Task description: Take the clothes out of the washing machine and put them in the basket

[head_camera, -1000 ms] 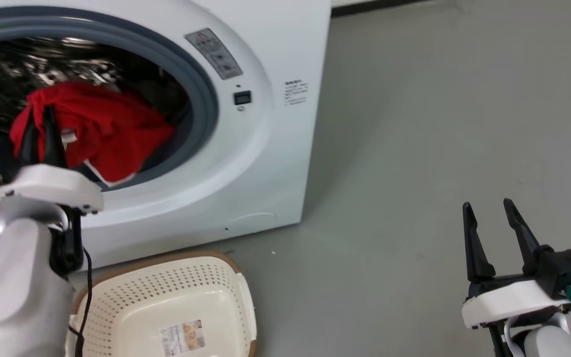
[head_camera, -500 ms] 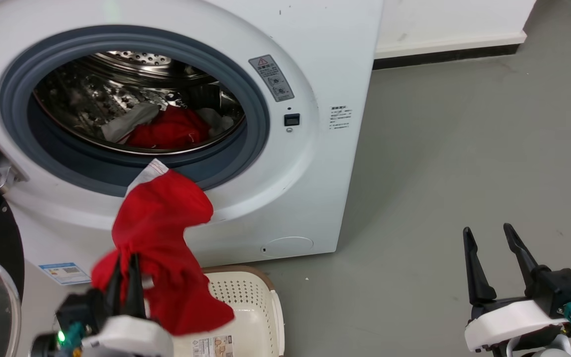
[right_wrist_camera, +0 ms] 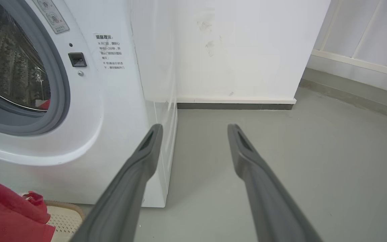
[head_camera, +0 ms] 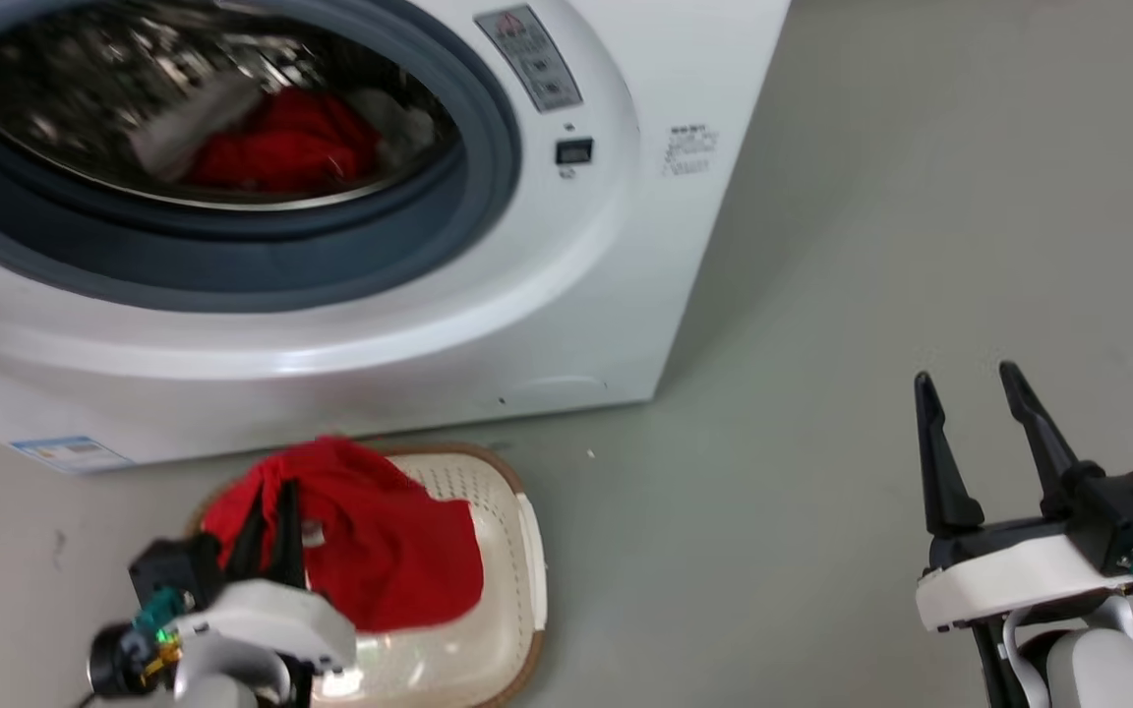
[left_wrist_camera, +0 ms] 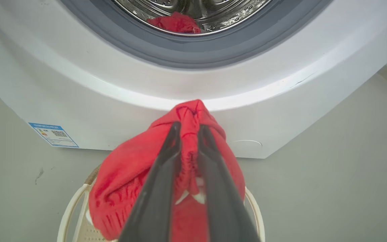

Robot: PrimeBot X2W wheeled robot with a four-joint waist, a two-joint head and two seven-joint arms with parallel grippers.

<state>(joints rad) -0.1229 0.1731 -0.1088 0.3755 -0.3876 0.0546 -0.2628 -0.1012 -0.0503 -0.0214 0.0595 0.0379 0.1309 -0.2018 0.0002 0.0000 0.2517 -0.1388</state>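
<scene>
Over the basket (head_camera: 530, 560): I am holding a red garment (head_camera: 399, 565) in my left gripper (head_camera: 271, 492), its bulk draping across the basket's far left corner and over the brown rim nearest the washing machine (head_camera: 566, 295).
Left gripper: its two fingers are pinching a bunched fold near the top of the cloth, pressed nearly together.
Right gripper (head_camera: 966, 376): it is hanging spread and empty above the floor (head_camera: 871, 246), well apart from the basket.
In the drum (head_camera: 85, 79): more red clothes (head_camera: 281, 147) are lying at the bottom beside a pale patch (head_camera: 188, 123), possibly white sleeves; blur is keeping me from telling.
Handling: I am judging the fabric light, soft and limp, so it is going to sag and trail. A gathered ridge is offering the surest hold.
Next: I am expecting to part the fingers and let it drop.
</scene>
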